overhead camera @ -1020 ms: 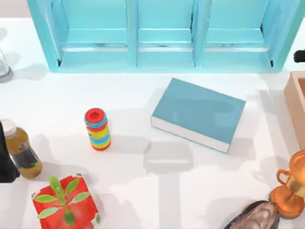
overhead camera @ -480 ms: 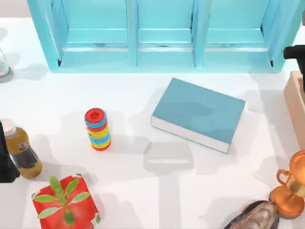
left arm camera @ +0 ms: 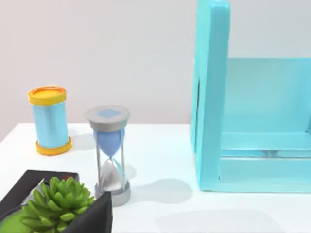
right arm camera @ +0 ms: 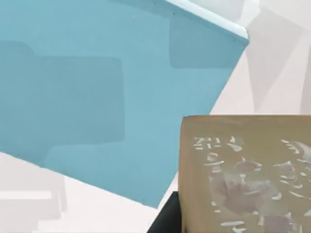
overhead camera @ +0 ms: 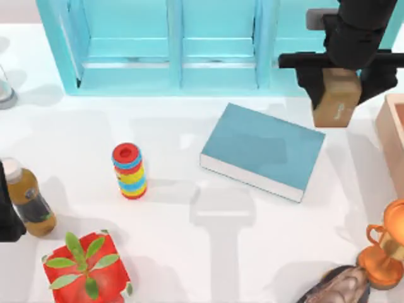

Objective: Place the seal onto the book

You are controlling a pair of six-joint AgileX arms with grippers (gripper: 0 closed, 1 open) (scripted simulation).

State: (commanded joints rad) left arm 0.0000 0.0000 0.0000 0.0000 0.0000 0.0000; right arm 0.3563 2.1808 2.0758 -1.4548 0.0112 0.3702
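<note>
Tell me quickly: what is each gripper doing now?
Left gripper: parked at table's left edge, cannot be told.
Right gripper: closed on the seal, beside the book.

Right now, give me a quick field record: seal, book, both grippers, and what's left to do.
seal: tan block, held off the table, beside the book's far right corner in the top view
book: teal hardcover flat on the table, cover bare
right gripper: shut on the seal, in front of the turquoise shelf
left gripper: parked at the table's left edge
remaining: carry seal over the cover, lower, release
</note>
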